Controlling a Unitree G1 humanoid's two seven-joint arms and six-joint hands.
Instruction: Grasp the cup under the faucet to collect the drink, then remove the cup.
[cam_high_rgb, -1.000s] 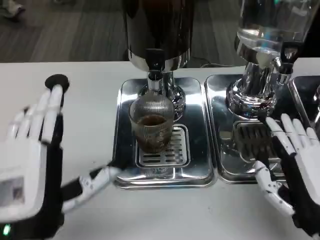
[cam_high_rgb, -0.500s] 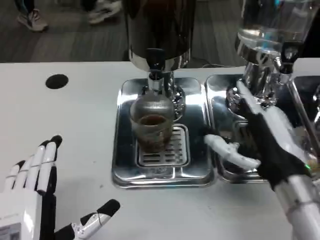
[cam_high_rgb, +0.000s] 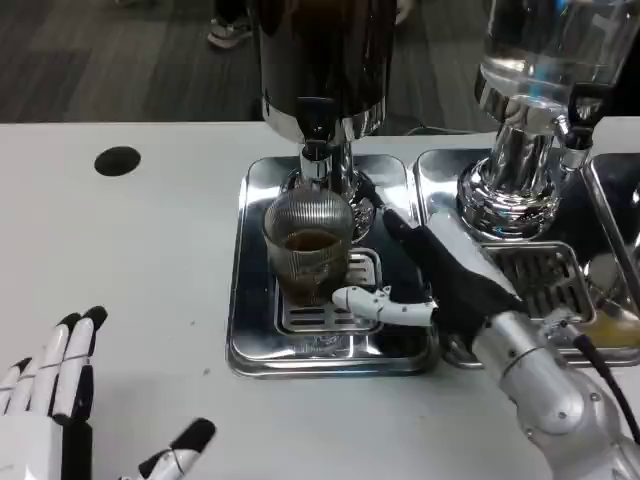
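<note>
A ribbed glass cup with dark drink in its lower part stands on the drip grate under the black faucet of the dark dispenser. My right hand lies just right of the cup, open, fingers reaching behind it and the thumb stretched across the grate in front of it. Whether any finger touches the glass I cannot tell. My left hand is open at the bottom left, fingers spread, well away from the cup.
The cup's steel tray abuts a second tray carrying a clear dispenser on a chrome base. A black round hole marks the table at the left.
My right hand has swung left from the second tray to beside the cup. The left hand has dropped back toward the bottom left corner.
</note>
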